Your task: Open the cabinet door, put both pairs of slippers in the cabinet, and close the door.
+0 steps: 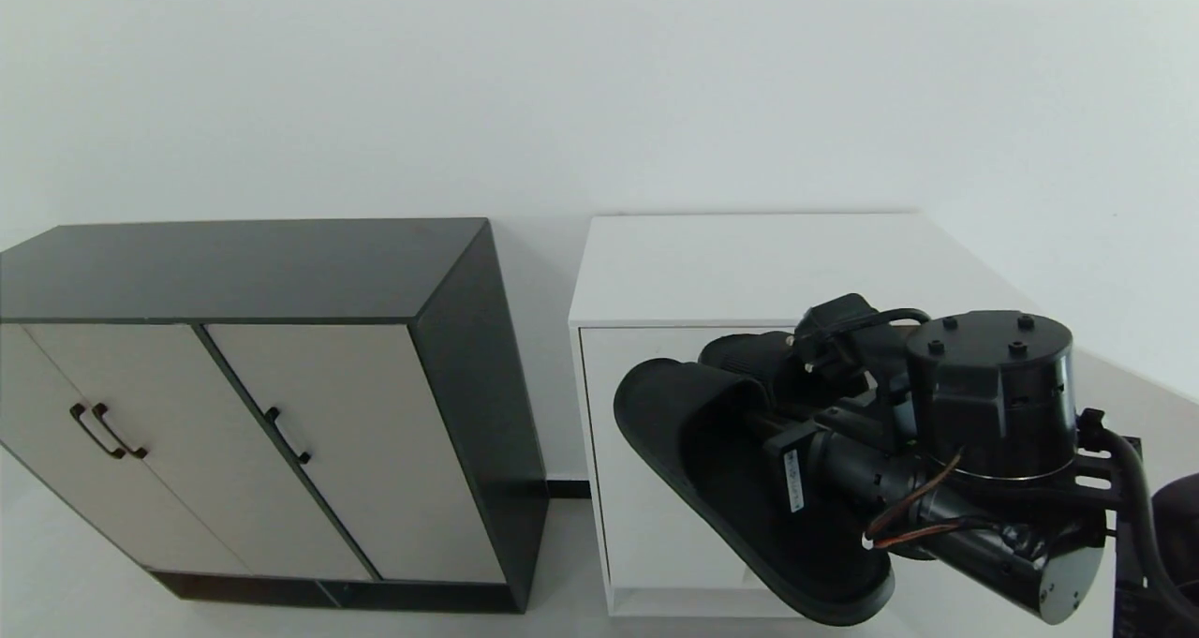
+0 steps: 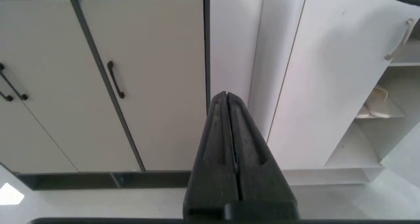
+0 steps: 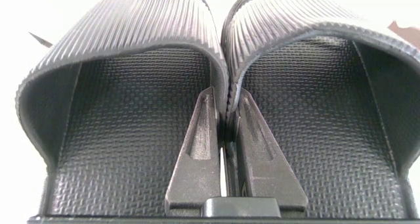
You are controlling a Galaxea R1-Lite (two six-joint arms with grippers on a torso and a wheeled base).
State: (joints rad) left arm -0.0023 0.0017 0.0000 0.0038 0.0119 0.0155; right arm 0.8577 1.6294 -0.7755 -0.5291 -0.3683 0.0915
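A pair of black slippers point(image 1: 721, 469) hangs in the air in front of the white cabinet point(image 1: 749, 263). My right gripper point(image 1: 761, 424) is shut on them. In the right wrist view its fingertips point(image 3: 225, 99) pinch the two touching inner walls of the slippers point(image 3: 131, 152), which sit side by side, soles down. My left gripper point(image 2: 226, 99) is shut with nothing in it, facing the gap between the two cabinets. The white cabinet's door point(image 2: 335, 79) stands open, showing shelves point(image 2: 367, 142) with a pale object point(image 2: 379, 104) on one.
A dark cabinet point(image 1: 234, 273) with three beige doors, all closed, stands to the left of the white one; its handles point(image 1: 286, 437) are black. A narrow gap separates the cabinets. A white wall runs behind, with bare floor in front.
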